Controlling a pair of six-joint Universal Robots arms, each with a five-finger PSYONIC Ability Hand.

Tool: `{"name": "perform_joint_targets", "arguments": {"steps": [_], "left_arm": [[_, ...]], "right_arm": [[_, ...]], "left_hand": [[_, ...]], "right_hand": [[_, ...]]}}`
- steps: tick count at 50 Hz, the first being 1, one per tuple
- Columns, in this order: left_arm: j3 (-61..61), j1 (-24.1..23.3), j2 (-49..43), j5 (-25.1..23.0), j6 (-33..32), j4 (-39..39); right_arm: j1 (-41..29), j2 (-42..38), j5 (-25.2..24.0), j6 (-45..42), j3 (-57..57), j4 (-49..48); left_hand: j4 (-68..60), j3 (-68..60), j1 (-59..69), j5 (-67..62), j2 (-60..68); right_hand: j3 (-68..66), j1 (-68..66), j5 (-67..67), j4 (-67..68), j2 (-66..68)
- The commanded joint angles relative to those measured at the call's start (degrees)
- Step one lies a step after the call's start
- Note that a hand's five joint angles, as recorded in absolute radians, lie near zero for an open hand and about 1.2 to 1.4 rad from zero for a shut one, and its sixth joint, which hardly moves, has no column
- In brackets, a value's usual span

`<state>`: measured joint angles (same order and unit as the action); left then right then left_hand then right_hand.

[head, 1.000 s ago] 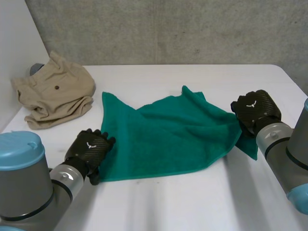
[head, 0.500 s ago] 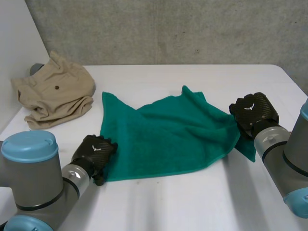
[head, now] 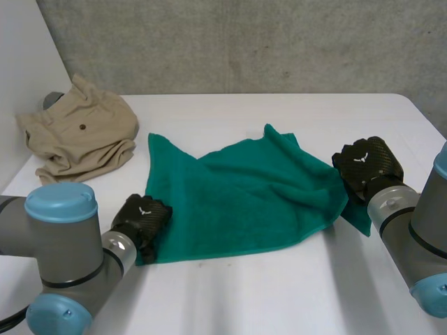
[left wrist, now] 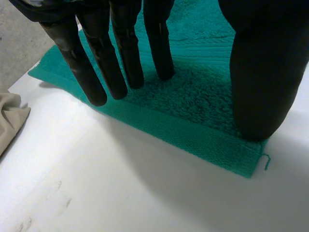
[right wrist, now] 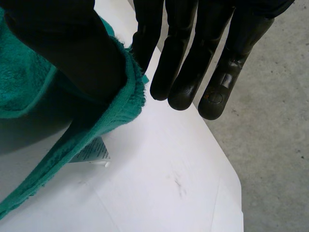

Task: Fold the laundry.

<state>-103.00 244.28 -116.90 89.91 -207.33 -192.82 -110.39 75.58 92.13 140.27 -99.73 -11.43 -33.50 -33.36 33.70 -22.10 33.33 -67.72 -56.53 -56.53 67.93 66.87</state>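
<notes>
A green towel [head: 244, 195] lies spread and rumpled on the white table [head: 279, 293]. My left hand [head: 143, 220] rests on its near left corner. In the left wrist view the straight fingers [left wrist: 120, 58] and the thumb [left wrist: 260, 72] press down on the towel [left wrist: 193, 96] just inside its hem, open. My right hand [head: 367, 164] is at the towel's right edge. In the right wrist view the thumb and straight fingers of that hand [right wrist: 193, 58] pinch the towel's edge [right wrist: 29, 87], which is lifted off the table. A white label [right wrist: 91, 152] hangs under it.
Crumpled beige trousers [head: 77, 132] lie at the table's far left corner, and their edge [left wrist: 9, 121] shows beside my left hand. A grey wall stands behind the table. The table's right edge is close to my right hand, with grey floor [right wrist: 270, 145] beyond.
My left arm has swung inward and its hand has settled further onto the towel's near left corner. The right hand has stayed nearly still with the towel's edge.
</notes>
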Motion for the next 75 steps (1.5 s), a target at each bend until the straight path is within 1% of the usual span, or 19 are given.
{"name": "perform_joint_targets", "arguments": {"steps": [1, 4, 16, 20, 22, 27, 30, 31, 34, 39, 43, 47, 52, 58, 61, 65, 71, 73, 75], "left_arm": [[0.78, 0.14, -0.61, 0.01, 0.0, -0.01], [1.13, 0.23, -0.35, 0.09, 0.0, -0.1], [1.31, 0.23, 0.18, 0.09, 0.0, -0.27], [1.31, 0.32, -0.26, 0.01, 0.0, -0.27], [1.39, 0.32, -0.52, 0.01, 0.0, -0.27], [1.48, 0.14, 0.7, 0.53, -0.18, -0.27], [1.04, 0.4, 8.68, 1.5, -0.18, -0.18], [0.78, 1.1, 14.01, 2.11, -0.18, -0.18], [0.95, 2.86, 21.16, 2.55, -0.18, 0.34], [1.66, 6.2, 34.25, 1.94, -0.27, 2.62], [1.83, 7.52, 38.49, 0.37, -0.18, 7.79], [1.31, 7.96, 36.66, -1.92, -0.27, 13.24], [1.48, 7.96, 30.07, -2.02, -0.36, 16.42], [4.72, 7.96, 20.06, -1.84, -2.11, 16.6], [9.99, 7.79, 13.47, -1.05, -4.57, 16.6], [21.58, 6.91, 4.42, 2.11, -5.8, 16.95], [44.17, 6.03, -2.37, 8.26, -5.54, 15.64], [48.66, 6.38, -2.37, 8.71, -5.28, 13.28], [52.28, 6.38, -1.93, 8.8, -5.45, 6.08]], "right_arm": [[0.0, 0.0, -0.02, -0.09, -0.02, 0.0], [0.0, 0.0, -0.02, 0.0, -0.02, 0.0], [-0.09, 0.0, 0.07, -0.17, -0.02, 0.0], [-0.09, 0.0, 0.07, -0.17, -0.11, 0.0], [-0.09, 0.0, 0.07, -0.17, -0.11, 0.0], [0.18, 0.09, 0.16, -0.35, 0.94, 0.61], [0.62, 0.7, -0.02, -0.7, 1.82, 1.4], [0.79, 1.49, -0.1, -1.31, 2.87, 2.1], [0.79, 4.39, 0.07, -3.42, 5.07, 5.26], [1.23, 9.66, 0.51, -10.7, 12.78, 20.43], [1.58, 10.46, 0.6, -13.88, 19.11, 30.64], [1.58, 10.29, 0.34, -15.46, 23.69, 38.47], [1.93, 7.48, 0.25, -17.92, 25.55, 43.42], [1.94, -2.71, 0.69, -19.16, 26.34, 43.51], [1.58, -7.98, 0.69, -18.81, 28.97, 42.98], [0.88, -15.01, 3.05, -18.37, 36.52, 39.56], [-0.61, -21.35, 9.47, -18.02, 58.13, 24.46], [-0.79, -21.36, 9.91, -17.75, 62.8, 19.36], [-0.88, -21.18, 9.56, -17.49, 67.38, 11.37]], "left_hand": [[-16.74, -16.88, 16.54, -18.13, 16.91], [-26.98, -27.12, 26.78, -28.37, 27.15], [-28.19, -28.33, 27.99, -29.58, 28.36], [-37.42, -37.56, 37.22, -38.82, 37.59], [-46.47, -46.61, 46.27, -47.87, 46.64], [-46.5, -46.64, 46.3, -47.9, 46.67], [-46.5, -46.64, 46.3, -47.9, 46.67], [-46.5, -46.64, 46.3, -47.9, 46.67], [-46.5, -46.64, 46.3, -47.9, 46.67], [-46.5, -46.64, 46.3, -47.9, 46.67], [-46.5, -46.64, 46.3, -47.9, 46.67], [-46.5, -46.64, 46.3, -47.9, 46.67], [-46.5, -46.64, 46.3, -47.9, 46.67], [-46.5, -46.64, 46.3, -47.9, 46.67], [-46.5, -46.64, 46.3, -47.9, 46.67], [-46.5, -46.64, 46.3, -47.9, 46.67], [-46.5, -46.64, 46.3, -47.9, 46.67], [-46.5, -46.64, 46.3, -47.9, 46.67], [-46.5, -46.64, 46.3, -47.9, 46.67]], "right_hand": [[-12.28, -23.47, -13.47, 12.07, 13.13], [-12.28, -23.47, -13.47, 12.07, 13.13], [-12.28, -23.47, -13.47, 12.07, 13.13], [-12.28, -23.47, -13.47, 12.07, 13.13], [-12.28, -23.47, -13.47, 12.07, 13.13], [-12.28, -23.47, -13.47, 12.07, 13.13], [-12.28, -23.47, -13.47, 12.07, 13.13], [-12.28, -23.47, -13.47, 12.07, 13.13], [-12.28, -23.47, -13.47, 12.07, 13.13], [-12.28, -23.47, -13.47, 12.07, 13.13], [-12.28, -23.47, -13.47, 12.07, 13.13], [-12.28, -23.47, -13.47, 12.07, 13.13], [-12.28, -23.47, -13.47, 12.07, 13.13], [-12.28, -23.47, -13.47, 12.07, 13.13], [-12.28, -23.47, -13.47, 12.07, 13.13], [-12.28, -23.47, -13.47, 12.07, 13.13], [-12.28, -23.47, -13.47, 12.07, 13.13], [-12.28, -23.47, -13.47, 12.07, 13.13], [-12.28, -23.47, -13.47, 12.07, 13.13]]}}
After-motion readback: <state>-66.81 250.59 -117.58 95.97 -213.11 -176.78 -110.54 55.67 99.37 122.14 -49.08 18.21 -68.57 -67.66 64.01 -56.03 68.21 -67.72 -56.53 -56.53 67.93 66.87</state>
